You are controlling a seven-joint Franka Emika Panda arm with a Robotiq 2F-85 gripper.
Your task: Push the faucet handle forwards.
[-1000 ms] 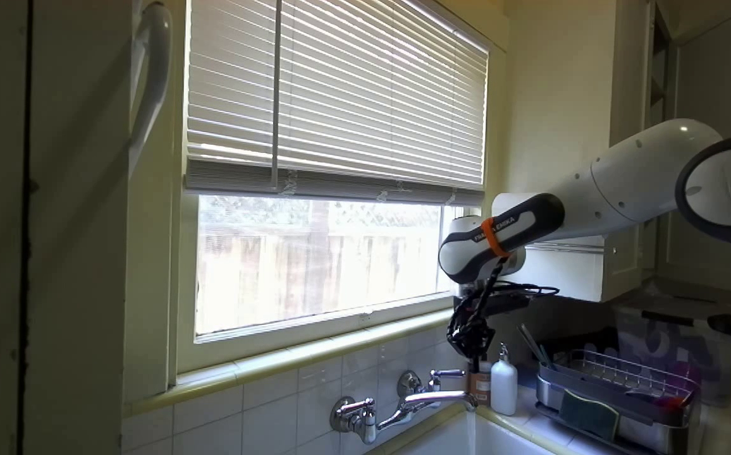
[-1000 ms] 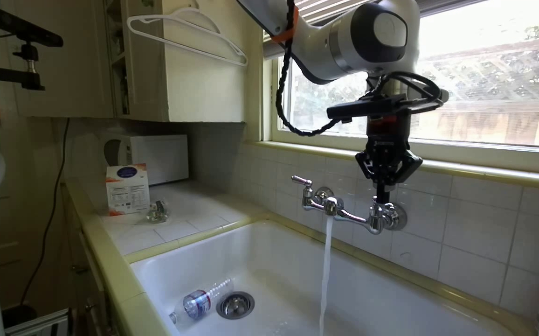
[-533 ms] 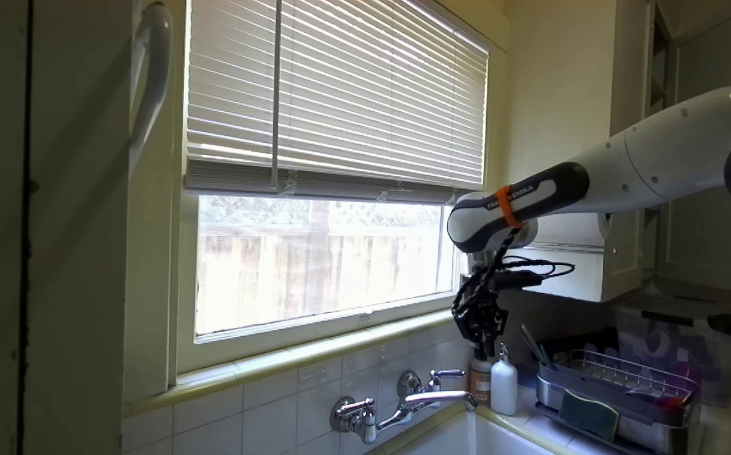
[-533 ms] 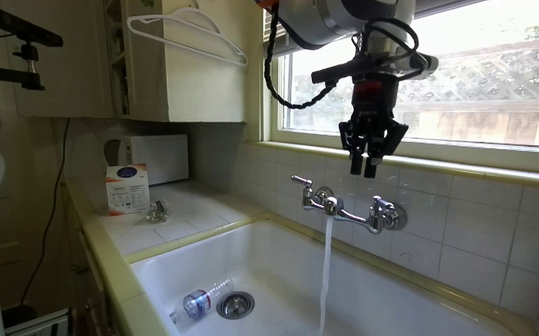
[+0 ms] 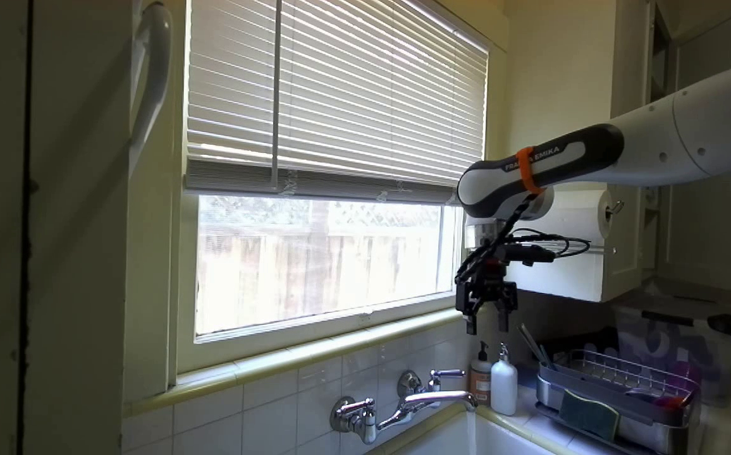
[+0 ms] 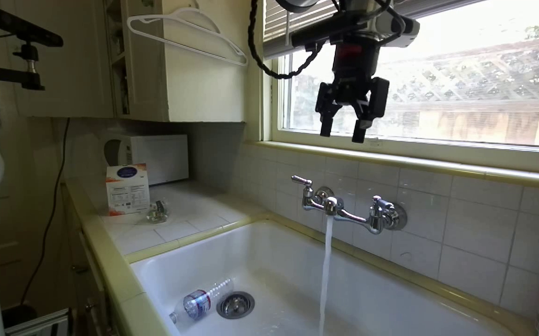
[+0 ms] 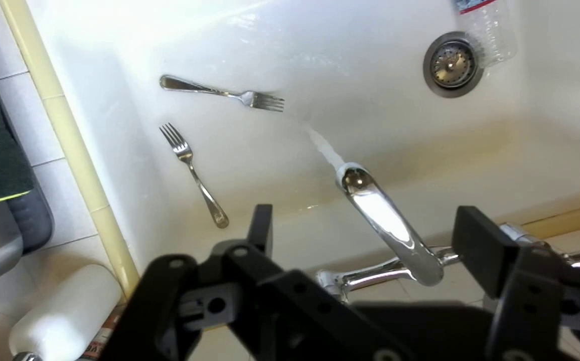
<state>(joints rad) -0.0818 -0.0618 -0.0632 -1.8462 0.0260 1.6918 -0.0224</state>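
Kitchen corner: white tile wall (image 6: pixel 474 235) under a window (image 5: pixel 315 272), blind (image 5: pixel 353 95) partly lowered. White sink (image 6: pixel 288 254) below; a water stream (image 6: pixel 326 270) runs from the chrome faucet (image 6: pixel 352 217) into it.

Faucet handle (image 6: pixel 383 202): lever at the faucet end nearer the white pump bottle (image 5: pixel 504 387). Second lever (image 6: pixel 302 180) at the opposite end.

Claw (image 6: pixel 342 132): fingers (image 6: pixel 326 127) spread apart, in the air above the faucet, well clear of both levers. Seen from the wrist, the spout (image 7: pixel 390 223) shows between the fingers.

Sink floor, wrist view: a fork (image 7: pixel 221 93) with tines toward the stream; another fork (image 7: pixel 195 175) near it, lying at a different angle. In an exterior view, a clear plastic bottle (image 6: pixel 198 304) lies on its side just beside the drain (image 6: pixel 235 305).

Worktop (image 6: pixel 185 201): white-and-orange box (image 6: pixel 127 189) standing upright, in front of a white appliance (image 6: pixel 162 158). At the bottle end, an orange-brown bottle (image 5: pixel 480 383) just beside the white pump bottle, then a dish rack (image 5: pixel 550 393).
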